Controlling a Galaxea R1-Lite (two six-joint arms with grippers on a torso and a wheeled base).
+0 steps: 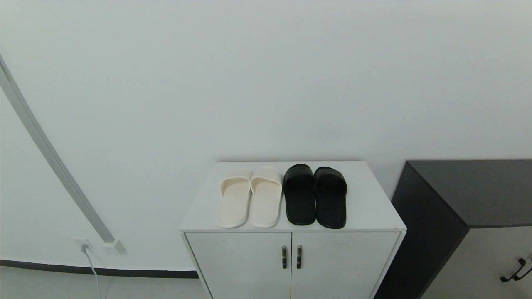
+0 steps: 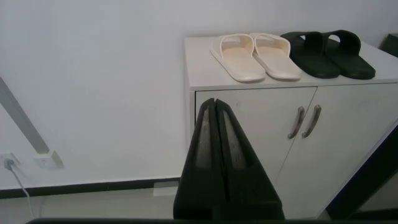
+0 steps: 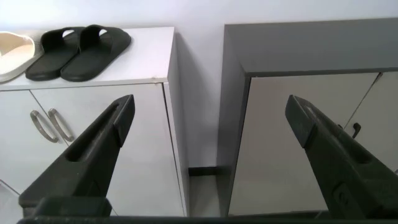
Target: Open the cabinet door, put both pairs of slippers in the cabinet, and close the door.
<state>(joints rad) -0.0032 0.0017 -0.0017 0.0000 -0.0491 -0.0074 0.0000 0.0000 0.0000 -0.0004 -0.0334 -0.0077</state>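
Observation:
A white cabinet (image 1: pixel 365 216) stands against the wall with both doors closed and two metal handles (image 1: pixel 291 256) at the middle seam. On its top lie a cream pair of slippers (image 1: pixel 250 197) on the left and a black pair of slippers (image 1: pixel 316 196) on the right, toes toward the wall. My left gripper (image 2: pixel 216 106) is shut, low and in front of the cabinet's left door (image 2: pixel 249 134). My right gripper (image 3: pixel 211 112) is open, in front of the gap between the white cabinet (image 3: pixel 155 118) and the dark one.
A dark grey cabinet (image 1: pixel 465 199) stands close to the right of the white one, with its own handles (image 1: pixel 515 270). On the left wall are a slanted cable duct (image 1: pixel 50 153), a socket with a plugged cord (image 1: pixel 85 248), and bare floor below.

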